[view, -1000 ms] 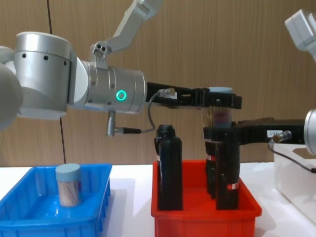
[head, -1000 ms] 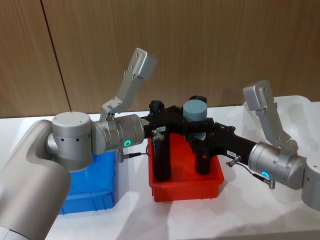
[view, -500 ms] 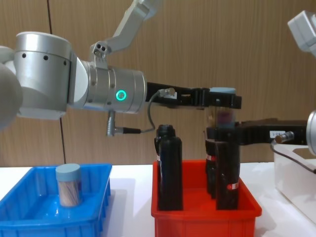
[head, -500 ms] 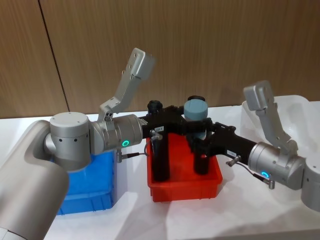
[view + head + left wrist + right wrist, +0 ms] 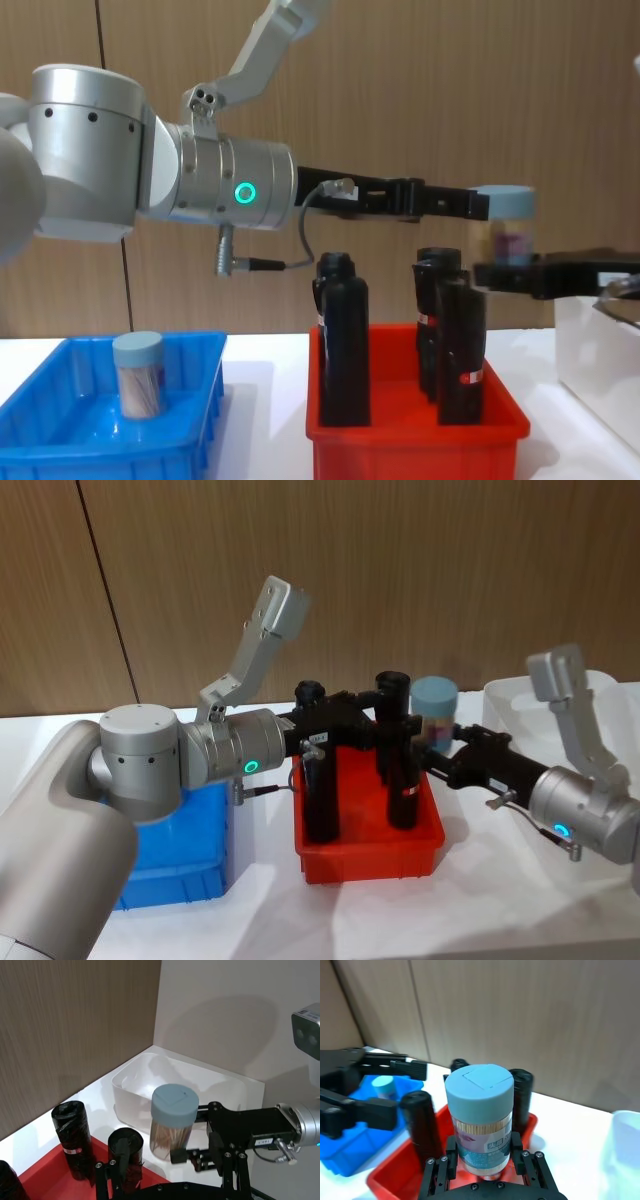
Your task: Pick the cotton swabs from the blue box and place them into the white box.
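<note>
One jar of cotton swabs point(image 5: 480, 1110), clear with a pale blue lid, stands upright in my right gripper point(image 5: 482, 1160), which is shut on its lower body. In the head view this jar point(image 5: 434, 708) hangs above the right edge of the red bin, between the bin and the white box point(image 5: 600, 695). My left gripper point(image 5: 462, 203) reaches out over the red bin, open and holding nothing, with the jar point(image 5: 505, 225) just past its tips. A second jar of cotton swabs point(image 5: 138, 375) stands in the blue box point(image 5: 190, 440) on the left.
A red bin point(image 5: 370, 855) with four tall black bottles point(image 5: 320, 800) sits between the blue and white boxes, right under both grippers. The white box point(image 5: 150, 1072) looks empty inside. A wooden wall runs behind the table.
My right gripper has carried the jar to the right, out from between the left gripper's fingers and toward the white box. The left arm has stayed in place.
</note>
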